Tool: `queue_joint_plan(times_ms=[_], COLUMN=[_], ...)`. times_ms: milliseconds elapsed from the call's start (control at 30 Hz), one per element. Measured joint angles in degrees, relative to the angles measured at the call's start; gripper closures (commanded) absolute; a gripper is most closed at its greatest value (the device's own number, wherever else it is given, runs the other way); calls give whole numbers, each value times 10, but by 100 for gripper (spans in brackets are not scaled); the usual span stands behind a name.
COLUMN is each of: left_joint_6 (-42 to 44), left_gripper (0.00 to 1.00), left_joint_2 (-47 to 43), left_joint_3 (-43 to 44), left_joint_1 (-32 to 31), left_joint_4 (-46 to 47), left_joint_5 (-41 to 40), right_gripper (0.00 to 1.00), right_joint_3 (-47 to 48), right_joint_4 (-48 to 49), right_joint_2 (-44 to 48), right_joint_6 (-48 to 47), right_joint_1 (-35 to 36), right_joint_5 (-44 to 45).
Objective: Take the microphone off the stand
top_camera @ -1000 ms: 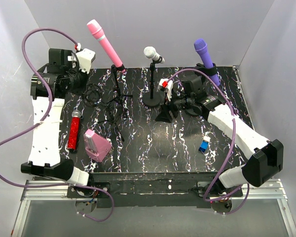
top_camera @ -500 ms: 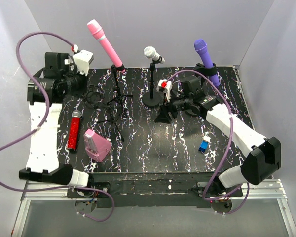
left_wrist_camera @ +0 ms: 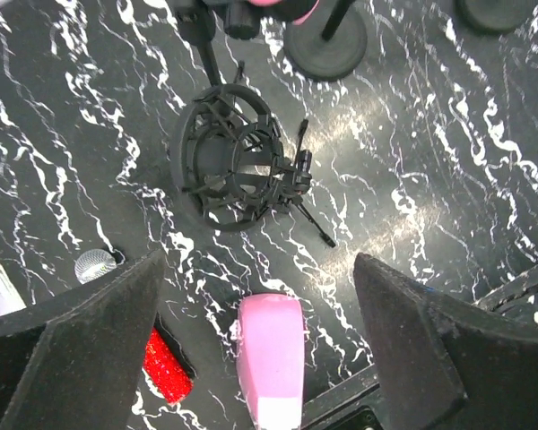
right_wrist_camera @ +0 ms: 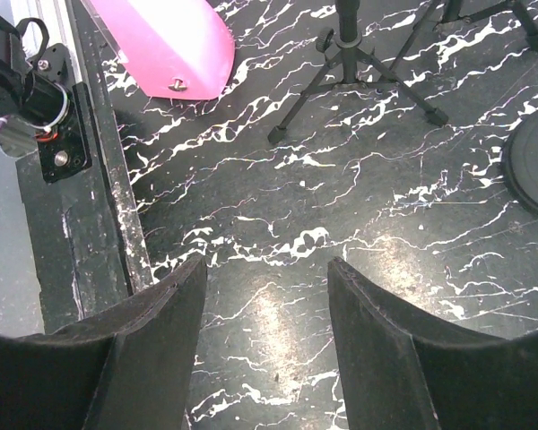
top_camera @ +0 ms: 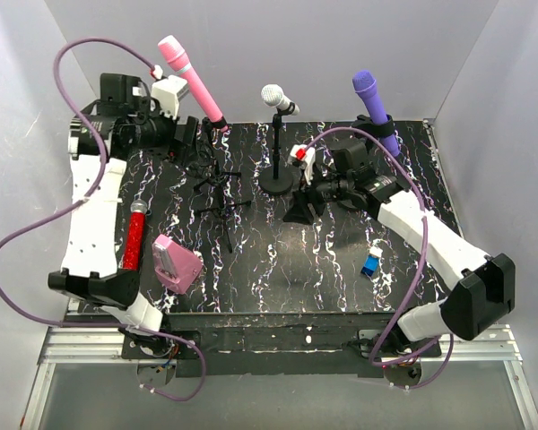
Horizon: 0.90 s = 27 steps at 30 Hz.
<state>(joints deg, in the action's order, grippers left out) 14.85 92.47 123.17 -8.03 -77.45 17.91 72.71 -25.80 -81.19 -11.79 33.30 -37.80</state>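
A pink microphone (top_camera: 190,79) sits tilted in the clip of a black tripod stand (top_camera: 217,175) at the back left. A silver microphone (top_camera: 278,97) stands on a round-base stand (top_camera: 278,182), and a purple microphone (top_camera: 373,106) is clipped at the back right. My left gripper (top_camera: 186,136) hovers open just left of the pink microphone's clip, holding nothing. In the left wrist view its jaws (left_wrist_camera: 258,260) stand wide over the table, the pink microphone's lower end (left_wrist_camera: 273,7) at the top edge. My right gripper (top_camera: 300,206) is open and empty near the round base (right_wrist_camera: 533,161).
A red glitter microphone (top_camera: 133,235) and a pink case (top_camera: 177,262) lie at the front left. A black shock mount (left_wrist_camera: 233,161) sits below my left wrist. A small blue item (top_camera: 371,264) lies at the right. Tripod legs (right_wrist_camera: 359,63) spread ahead of my right gripper.
My left arm has swung to the right, toward the pink microphone's stand, and its jaws have gone from shut to open. The right arm has barely moved.
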Motion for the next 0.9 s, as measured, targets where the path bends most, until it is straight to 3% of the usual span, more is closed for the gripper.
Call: queue_joint_plan(times_ms=[100,200,333,433,567,667,800,900], left_joint_6=[-10,-42,-93,-106,-108,-108,-112,-133], left_gripper=[2,2,2,2,2,2,2,2], left_joint_2=[-26,-52,-59,-32,-52,-22,78,106], left_joint_3=[23,64,153,233,145,134,236,254], left_joint_1=[1,2,2,4,4,4,4,4], left_joint_4=[8,63,163,277,489,620,760,834], left_joint_5=[-1,-15,-102,-187,-249,-277,-307,-309], right_gripper=[37,37,37,37,37,37,38,38], right_joint_3=[-2,0,14,29,43,39,20,17], right_joint_4=[-7,-15,-18,-28,-33,-30,-32,-46], right_joint_2=[18,29,30,30,32,35,39,38], right_joint_6=[0,1,10,16,33,44,52,56], right_joint_1=[-5,-12,-19,-21,-22,-22,-22,-24], right_joint_5=[2,3,4,4,5,15,27,30])
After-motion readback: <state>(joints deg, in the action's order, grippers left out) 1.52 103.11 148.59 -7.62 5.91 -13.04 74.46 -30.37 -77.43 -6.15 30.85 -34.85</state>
